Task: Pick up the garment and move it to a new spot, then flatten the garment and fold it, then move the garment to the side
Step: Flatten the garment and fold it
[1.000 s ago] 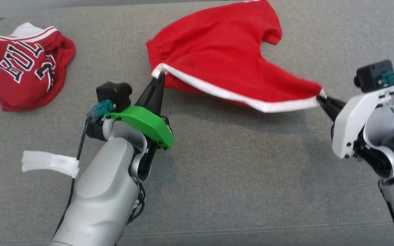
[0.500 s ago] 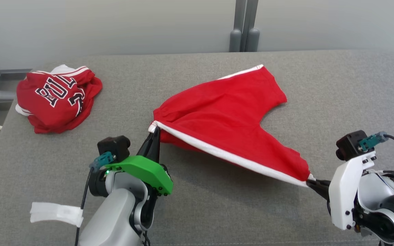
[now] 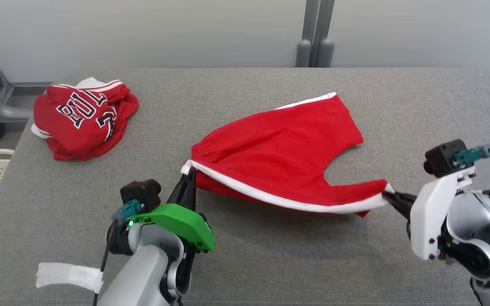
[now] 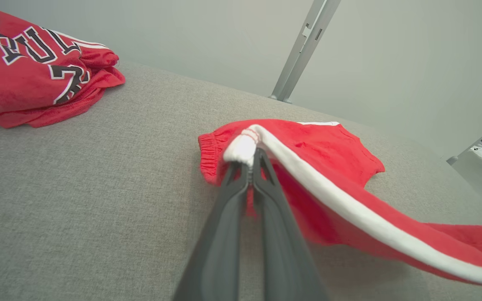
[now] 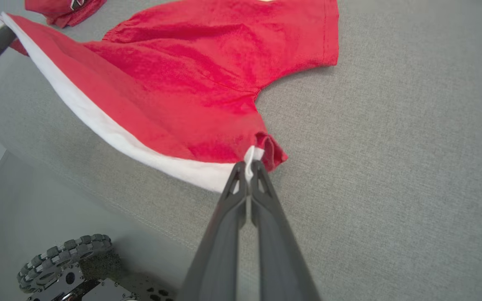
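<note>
Nearby, 1 crumpled jersey (image 3: 84, 121) left of shorts (image 3: 279, 157).

You have shorts (image 3: 279, 144) of soft, matt red cloth, edged with a smoother white band. Your worktop (image 3: 270, 263) wears coarse grey woven fabric, matt and rough. The jersey (image 3: 83, 123) is matt cloth too. The left gripper (image 4: 251, 155) and right gripper (image 5: 247, 166) show smooth, matt dark plastic fingers (image 4: 220, 251). The green cover (image 3: 177, 221) and white bracket (image 3: 430, 221) look like smooth, faintly glossy plastic.
</note>
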Available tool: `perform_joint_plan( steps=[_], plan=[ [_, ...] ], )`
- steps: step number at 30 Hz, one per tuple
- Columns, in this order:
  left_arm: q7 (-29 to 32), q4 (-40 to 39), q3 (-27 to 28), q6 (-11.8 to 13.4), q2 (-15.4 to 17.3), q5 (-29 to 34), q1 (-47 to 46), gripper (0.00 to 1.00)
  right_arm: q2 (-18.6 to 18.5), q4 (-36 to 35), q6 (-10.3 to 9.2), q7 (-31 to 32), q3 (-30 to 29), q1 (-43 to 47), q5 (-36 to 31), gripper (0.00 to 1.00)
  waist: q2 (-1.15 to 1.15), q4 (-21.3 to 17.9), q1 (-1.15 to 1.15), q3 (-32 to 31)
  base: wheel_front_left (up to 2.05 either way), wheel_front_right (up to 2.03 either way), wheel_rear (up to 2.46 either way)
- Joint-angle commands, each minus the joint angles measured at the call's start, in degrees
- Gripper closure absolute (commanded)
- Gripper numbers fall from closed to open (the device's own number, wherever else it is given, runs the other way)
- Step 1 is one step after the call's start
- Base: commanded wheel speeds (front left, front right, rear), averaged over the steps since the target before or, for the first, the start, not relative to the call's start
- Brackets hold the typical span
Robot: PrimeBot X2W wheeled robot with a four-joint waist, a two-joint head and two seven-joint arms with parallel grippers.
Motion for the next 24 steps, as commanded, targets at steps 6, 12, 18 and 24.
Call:
perform_joint_plan(
  steps=[6,12,18,24],
  plan=[
    [-1.0,2.9,-0.2,-0.3,-1.3,0.1,-7.3,1.0,-0.4,10.1,0.0,-9.8,1.9,-13.2,-4.5,1.0,0.0,-0.1,0.01,6.0,0.0,0.0,0.0],
    [-3.8,8.3,0.3,-1.6,-2.3,-1.7,-14.8,1.0,-0.8,22.6,0.0,-16.5,5.0,-26.0,-9.1,1.0,0.0,0.2,0.01,10.3,0.0,0.0,0.0],
    [-5.7,11.4,0.4,-2.3,-2.7,-2.8,-19.3,1.0,-1.0,31.1,-0.01,-20.4,6.4,-33.8,-10.4,1.0,0.0,0.8,0.01,13.0,0.0,0.0,0.0],
    [-7.1,13.2,-0.5,-3.0,-2.8,-5.3,-23.3,1.0,-0.5,39.9,-0.02,-26.9,8.1,-42.3,-12.3,1.0,0.0,1.3,0.01,16.2,0.0,0.0,0.0]
  ],
)
